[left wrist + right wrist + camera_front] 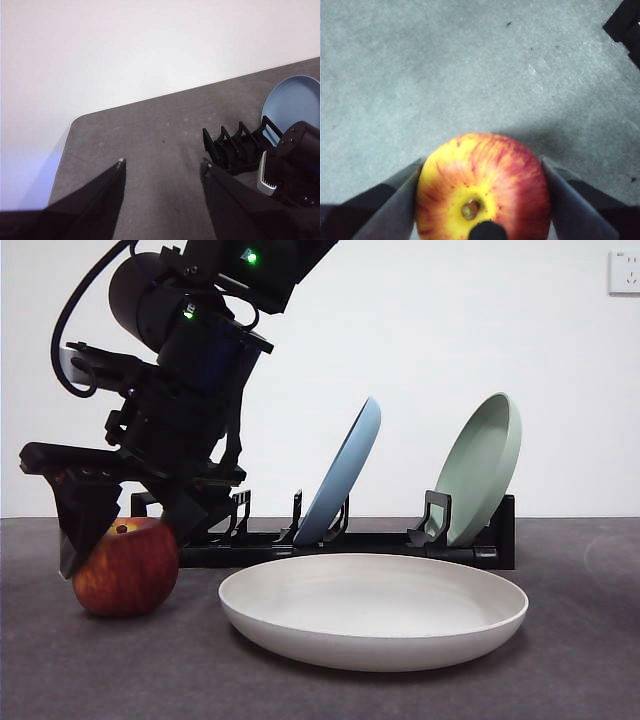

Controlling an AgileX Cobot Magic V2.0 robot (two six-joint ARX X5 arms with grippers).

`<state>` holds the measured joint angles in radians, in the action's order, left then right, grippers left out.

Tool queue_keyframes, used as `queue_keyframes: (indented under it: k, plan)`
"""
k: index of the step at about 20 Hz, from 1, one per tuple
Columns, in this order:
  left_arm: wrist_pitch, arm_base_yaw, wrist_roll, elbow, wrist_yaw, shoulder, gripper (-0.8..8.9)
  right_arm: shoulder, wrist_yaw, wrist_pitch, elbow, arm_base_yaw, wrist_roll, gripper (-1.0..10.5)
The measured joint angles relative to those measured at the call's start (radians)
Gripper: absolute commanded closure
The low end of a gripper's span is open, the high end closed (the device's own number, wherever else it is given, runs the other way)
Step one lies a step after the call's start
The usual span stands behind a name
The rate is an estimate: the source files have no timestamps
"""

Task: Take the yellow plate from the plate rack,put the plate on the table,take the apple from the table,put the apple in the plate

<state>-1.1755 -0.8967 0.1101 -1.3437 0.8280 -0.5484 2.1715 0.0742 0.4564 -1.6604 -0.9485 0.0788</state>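
The apple [125, 575] stands on the table [590, 670] at the left, red with yellow streaks. My right gripper [130, 548] comes down over it from above, one jaw against each side. In the right wrist view the apple [482, 185] fills the gap between the jaws of the right gripper [482, 162]. The yellow plate [375, 610], cream and shallow, lies flat on the table right of the apple, in front of the plate rack [350, 545]. My left gripper [161, 162] is open and empty above bare table.
A light blue plate [345, 475] and a pale green plate [485, 465] lean upright in the rack. The left wrist view shows the rack's end [230, 147], the blue plate [292, 100] and part of the right arm [295, 165]. A white wall stands behind.
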Motion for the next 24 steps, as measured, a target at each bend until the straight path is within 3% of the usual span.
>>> queue_keyframes:
  k: [6,10,16,21,24]
  plan:
    - [-0.02,0.0,0.041,0.0,0.0,0.0,5.63,-0.045,0.0,0.048,0.0,0.005,0.0,9.5]
    - [-0.005,0.0,0.042,0.0,0.0,-0.018,5.63,-0.248,0.0,0.125,0.0,0.029,0.003,9.5]
    - [0.065,0.0,0.041,-0.001,0.0,-0.111,5.63,-0.47,0.0,0.492,-0.006,0.145,0.012,9.5]
    - [0.09,0.0,0.029,-0.001,0.0,-0.214,5.63,-0.548,-0.003,0.812,-0.005,0.27,-0.011,9.5]
    - [0.093,0.0,0.028,-0.001,0.0,-0.265,5.63,-0.546,-0.005,0.8,0.05,0.307,-0.064,9.5]
